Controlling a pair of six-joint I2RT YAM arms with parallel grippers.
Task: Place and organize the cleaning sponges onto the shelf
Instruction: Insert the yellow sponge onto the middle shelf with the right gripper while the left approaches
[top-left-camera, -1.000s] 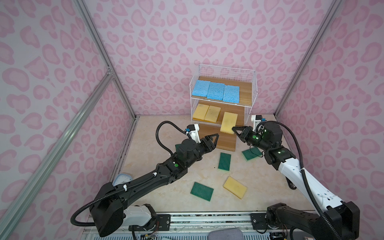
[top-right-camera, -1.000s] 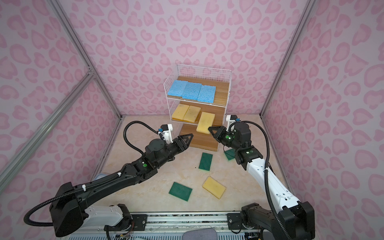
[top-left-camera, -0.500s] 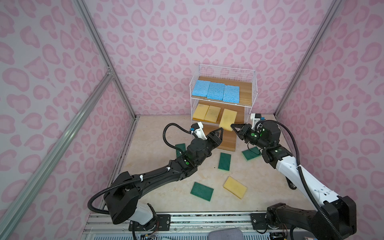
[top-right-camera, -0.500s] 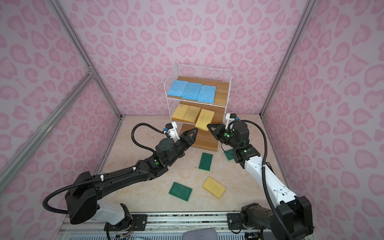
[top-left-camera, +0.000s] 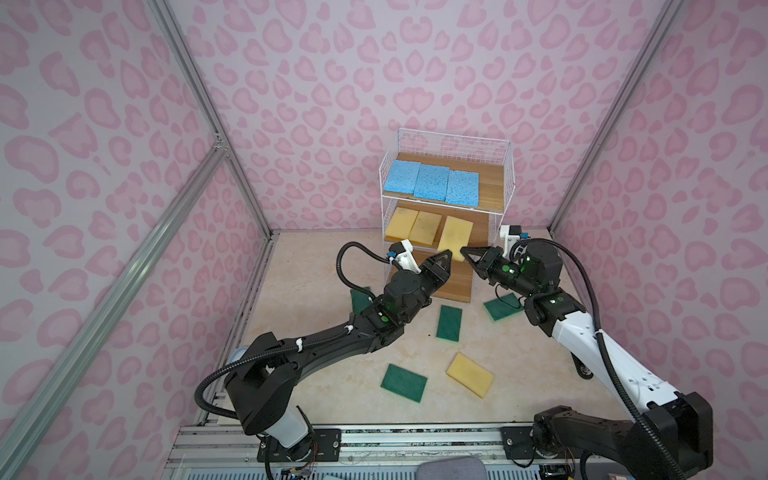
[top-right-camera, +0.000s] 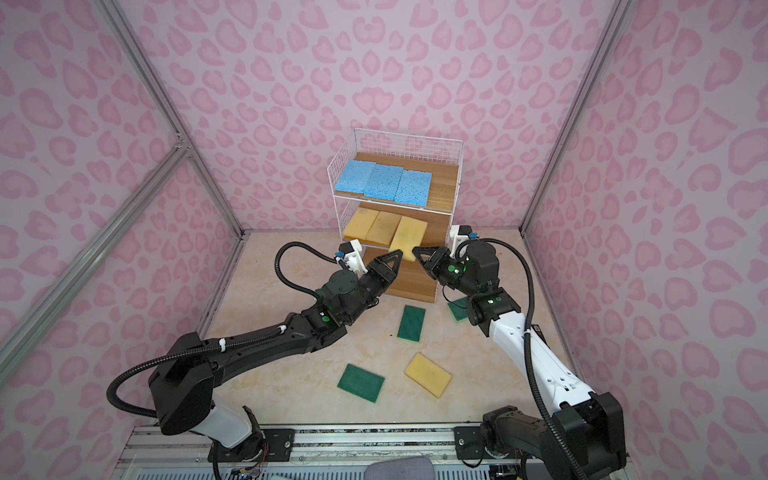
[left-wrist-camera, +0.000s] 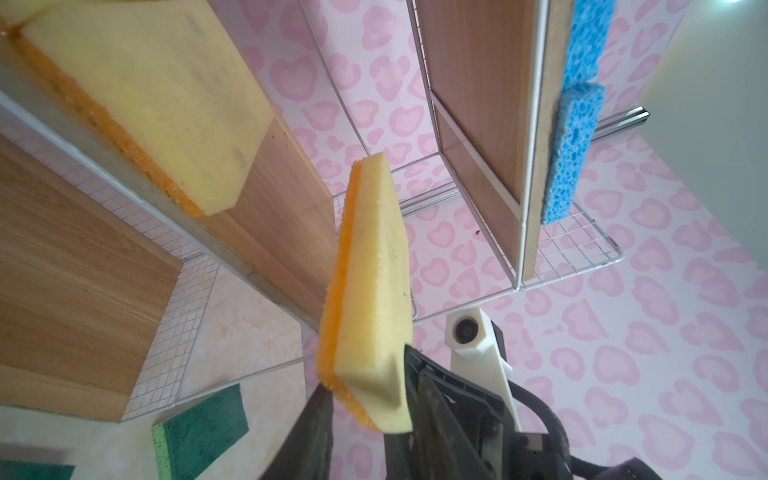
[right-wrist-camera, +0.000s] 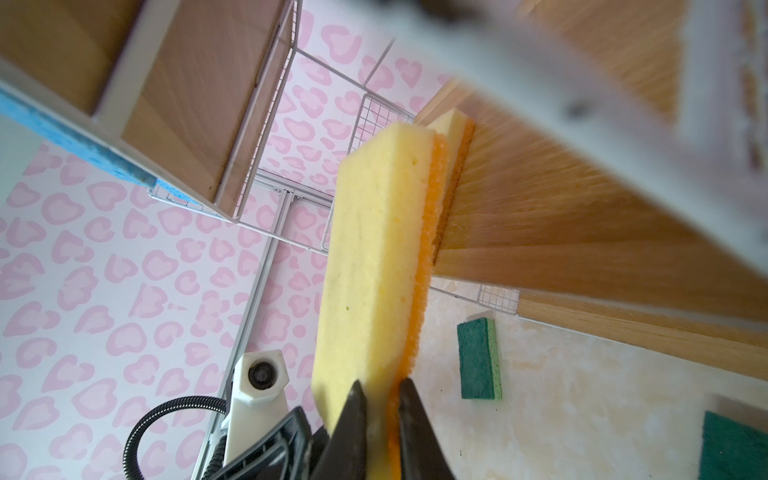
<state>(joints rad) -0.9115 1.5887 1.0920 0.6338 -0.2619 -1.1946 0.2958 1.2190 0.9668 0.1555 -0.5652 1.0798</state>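
A pale yellow sponge (top-left-camera: 456, 235) with an orange underside lies tilted, its far end on the middle board of the shelf (top-left-camera: 494, 185) and its near end sticking out in front. My right gripper (right-wrist-camera: 380, 384) is shut on that near edge, and in both top views the right gripper (top-right-camera: 414, 249) sits at the shelf's front. My left gripper (left-wrist-camera: 365, 370) has both jaws against the same sponge's (left-wrist-camera: 370, 291) near corner. Two yellow sponges (top-left-camera: 413, 226) lie beside it. Three blue sponges (top-left-camera: 432, 183) lie on the top board.
On the floor lie a loose yellow sponge (top-left-camera: 469, 375) and green sponges (top-left-camera: 449, 323), (top-left-camera: 503, 306), (top-left-camera: 404, 382), with one more (top-left-camera: 359, 299) half hidden behind my left arm. The bottom board (top-left-camera: 455, 282) is bare. Pink walls close in behind and on both sides.
My right gripper kept hold of the yellow sponge at the middle board. My left gripper reached up to the sponge's near corner and its jaws narrowed onto it.
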